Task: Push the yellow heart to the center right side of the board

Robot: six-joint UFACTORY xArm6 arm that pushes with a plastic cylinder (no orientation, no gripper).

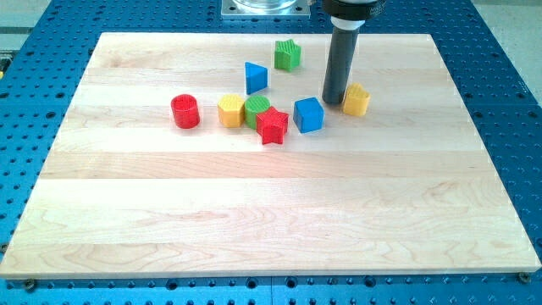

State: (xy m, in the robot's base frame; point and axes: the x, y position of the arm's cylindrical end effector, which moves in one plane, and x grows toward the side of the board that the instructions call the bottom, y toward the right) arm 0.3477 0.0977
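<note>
The yellow heart [356,99] sits on the wooden board [271,212] in the upper right of centre. My tip [333,102] is down on the board, right against the heart's left side. A blue cube [309,114] lies just below and left of my tip. The rod rises from there to the view's top.
A red star [273,125], a green block [257,108] and a yellow block [230,111] cluster left of the blue cube. A red cylinder [185,112] is farther left. A blue triangle [256,77] and a green star [288,55] lie toward the top. Blue perforated table surrounds the board.
</note>
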